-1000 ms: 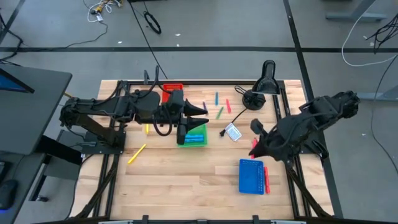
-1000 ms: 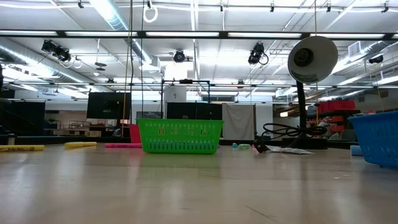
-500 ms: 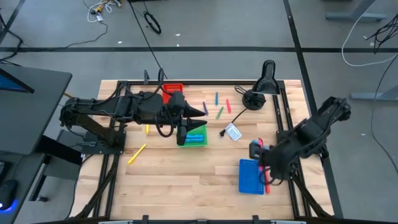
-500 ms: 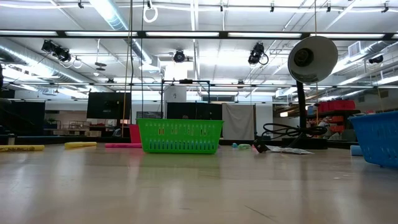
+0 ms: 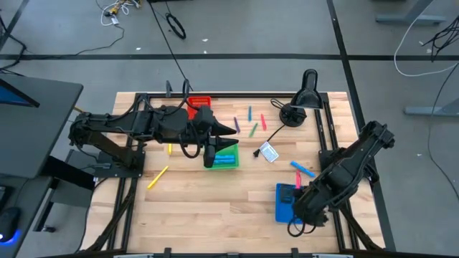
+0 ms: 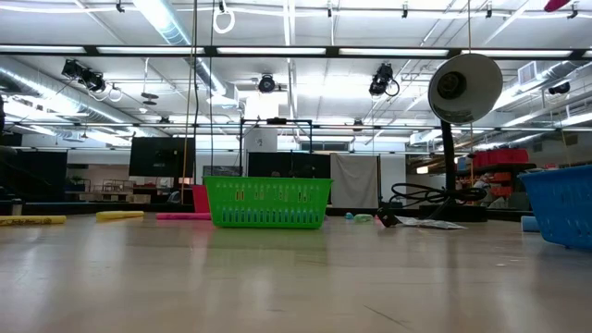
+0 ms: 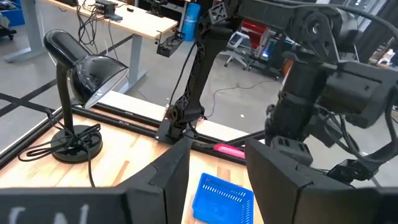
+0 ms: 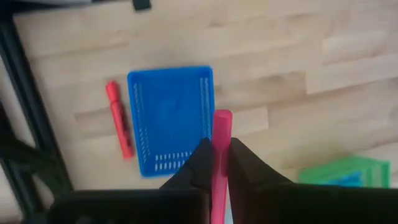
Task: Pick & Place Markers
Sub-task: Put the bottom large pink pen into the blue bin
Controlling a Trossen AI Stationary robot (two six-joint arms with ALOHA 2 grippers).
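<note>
My right gripper (image 8: 217, 163) hangs over the blue tray (image 8: 171, 118), shut on a pink marker (image 8: 221, 134). A red marker (image 8: 118, 127) lies on the table beside that tray. My left gripper (image 7: 217, 177) hovers open and level above the green tray (image 5: 224, 158), with nothing between its fingers. More markers lie flat on the table: a purple one (image 5: 236, 123), a blue one (image 5: 249, 113), a green one (image 5: 254, 130), a red one (image 5: 263, 122), two yellow ones (image 5: 158, 177) at the left, and a blue one (image 5: 302, 169) near the right edge. My right gripper pinches the pink marker between its two fingers, which lie along it (image 8: 219, 149). The marker's free end (image 8: 222, 117) sticks out past the fingertips. The fingers point steeply down from above. The marker is lifted clear, over the blue tray's edge.
A black desk lamp (image 5: 300, 100) with its cable stands at the far right corner. A white-and-blue card (image 5: 269, 152) lies mid-table. A red tray (image 5: 199, 102) sits at the far edge behind the left arm. Bare wood lies along the near edge.
My right gripper has swung toward the table's near edge and come down, tipping to point more steeply downward. It carried the pink marker from just beyond the blue tray to above it.
</note>
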